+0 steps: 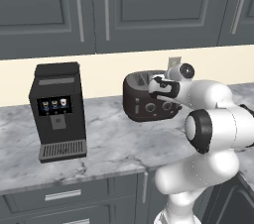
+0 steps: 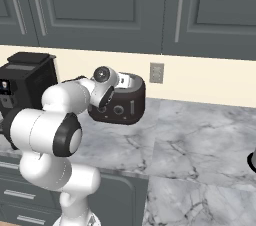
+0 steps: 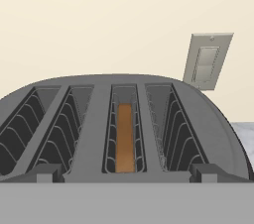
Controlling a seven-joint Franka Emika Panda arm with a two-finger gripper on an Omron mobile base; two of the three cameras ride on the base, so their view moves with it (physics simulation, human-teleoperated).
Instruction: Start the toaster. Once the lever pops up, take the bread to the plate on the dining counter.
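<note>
A: Where's the toaster (image 1: 149,96) sitting?

B: On the marble surface (image 1: 104,143), back against the cream wall. In the left base view it's just right of centre, with the black coffee machine (image 1: 57,111) well apart from it toward 9 o'clock. In the right base view the toaster (image 2: 122,101) shows behind the arm, and a wall outlet (image 2: 156,73) is on the wall at about 1 o'clock from it.

A: And the hand?

B: The hand (image 1: 161,88) is right in front of the toaster's upper front, pointing at it. The finger tips (image 3: 45,173) rise at the bottom of the hand view, spread wide, both along the near edge of the toaster's top, with nothing between them.

A: The bread?

B: The bread (image 3: 124,138) stands on edge down inside a slot, a narrow brown strip, in the opening just left of centre in the hand view. The slots beside it show only wire guides.

A: Anything else close by?

B: Grey cabinets (image 1: 99,10) hang above, and drawers (image 1: 62,196) sit under the surface.
</note>
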